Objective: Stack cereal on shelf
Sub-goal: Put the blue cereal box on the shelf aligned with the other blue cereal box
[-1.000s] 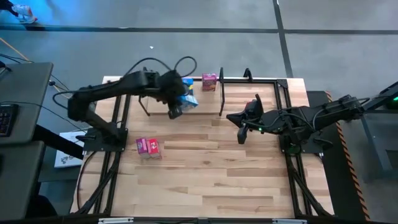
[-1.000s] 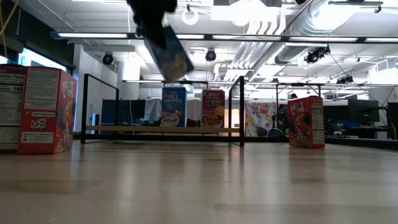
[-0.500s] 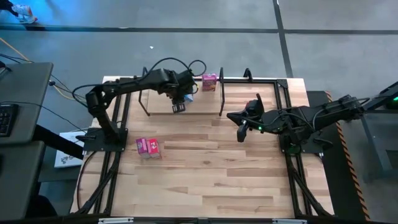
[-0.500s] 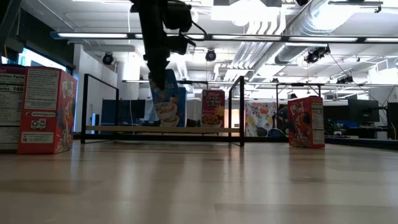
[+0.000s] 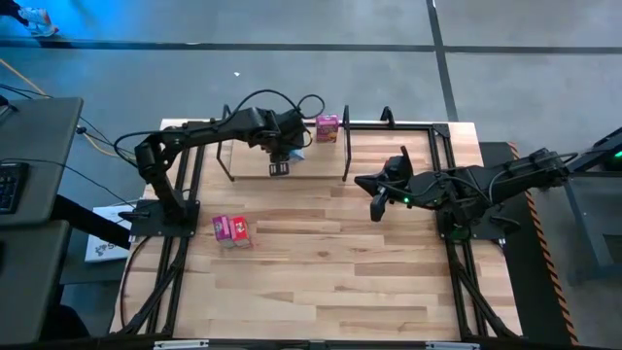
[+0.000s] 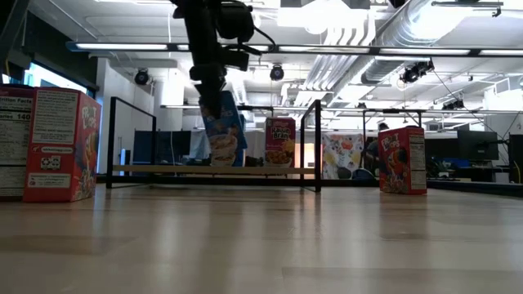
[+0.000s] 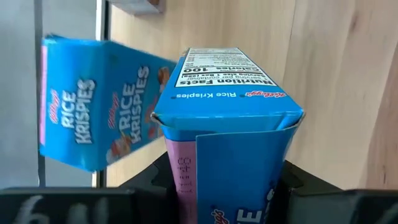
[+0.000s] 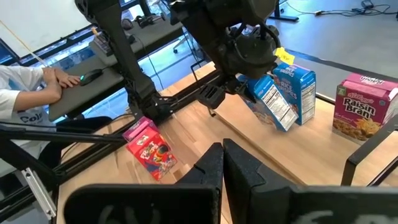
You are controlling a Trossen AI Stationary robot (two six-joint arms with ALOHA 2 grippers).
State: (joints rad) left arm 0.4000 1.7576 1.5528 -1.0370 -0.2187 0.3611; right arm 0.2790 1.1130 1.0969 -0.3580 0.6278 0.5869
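Note:
My left gripper [image 6: 209, 82] is over the shelf [image 6: 163, 170] at the table's far side, shut on a blue Rice Krispies cereal box [image 7: 230, 124] that tilts beside a second blue box [image 7: 93, 124] standing on the shelf board. A Raisin Bran box [image 6: 280, 143] stands farther right on the shelf. A pink box [image 5: 231, 229] lies on the table nearer the front left. My right gripper [image 8: 222, 163] hovers shut at mid-right [image 5: 374, 202], holding nothing. My left gripper pinches the blue box's two broad faces near its upper end [image 7: 177, 180] between its two fingers. The fingers come from above, slanting down toward the right. The box hangs tilted below them [image 6: 221, 135]; whether its lower end touches the shelf board I cannot tell.
Black upright rails [image 5: 346, 151] bound the shelf. In the low view, red cereal boxes stand at the left [image 6: 61, 145] and at the right [image 6: 402, 159]. A person sits at a desk beyond the table's left side [image 8: 25, 93]. Bare wood lies between the arms.
My left gripper has gone down and toward the far edge, to the shelf, rolling its wrist. The blue box has come with it from high and steeply slanted to low and nearer upright, beside the other blue box. My right gripper has kept still.

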